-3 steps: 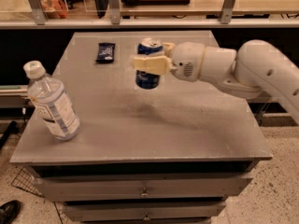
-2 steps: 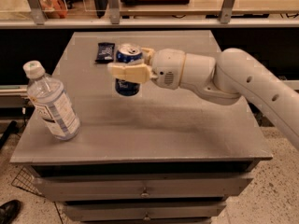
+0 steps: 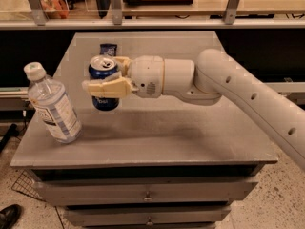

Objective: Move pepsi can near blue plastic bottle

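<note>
Pincer (image 3: 102, 75) clamped on the pepsi can (image 3: 103, 69); we've swung closer, now hanging just beside the blue plastic bottle (image 3: 52, 106).

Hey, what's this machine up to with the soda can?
A one-armed robot has its gripper shut around the pepsi can, holding it upright, seemingly just above the grey table. The blue plastic bottle stands near the table's left edge, to the can's left with a gap between them. A dark blue wrapper lies at the back. The can is not yet set down.
</note>
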{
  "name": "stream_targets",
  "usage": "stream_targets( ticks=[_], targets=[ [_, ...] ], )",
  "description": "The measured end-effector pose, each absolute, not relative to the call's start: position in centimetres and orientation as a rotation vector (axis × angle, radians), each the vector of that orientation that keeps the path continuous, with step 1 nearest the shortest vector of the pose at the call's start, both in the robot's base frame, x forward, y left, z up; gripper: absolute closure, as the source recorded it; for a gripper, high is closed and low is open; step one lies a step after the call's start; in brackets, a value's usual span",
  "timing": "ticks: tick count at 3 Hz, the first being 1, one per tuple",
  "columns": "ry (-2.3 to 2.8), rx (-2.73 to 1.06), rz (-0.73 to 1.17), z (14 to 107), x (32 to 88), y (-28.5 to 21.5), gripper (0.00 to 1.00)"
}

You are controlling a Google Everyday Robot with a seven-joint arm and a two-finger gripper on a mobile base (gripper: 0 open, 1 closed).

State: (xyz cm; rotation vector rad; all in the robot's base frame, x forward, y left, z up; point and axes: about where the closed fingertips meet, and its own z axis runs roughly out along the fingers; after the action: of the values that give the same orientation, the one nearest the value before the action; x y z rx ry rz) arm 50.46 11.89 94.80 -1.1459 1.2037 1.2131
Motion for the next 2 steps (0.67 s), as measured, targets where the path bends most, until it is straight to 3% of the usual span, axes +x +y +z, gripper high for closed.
stream_targets(
  ticks=[2],
  targets=[
    [1.144,-1.311,1.347,93.1,47.2,13.7,1.0]
  ],
)
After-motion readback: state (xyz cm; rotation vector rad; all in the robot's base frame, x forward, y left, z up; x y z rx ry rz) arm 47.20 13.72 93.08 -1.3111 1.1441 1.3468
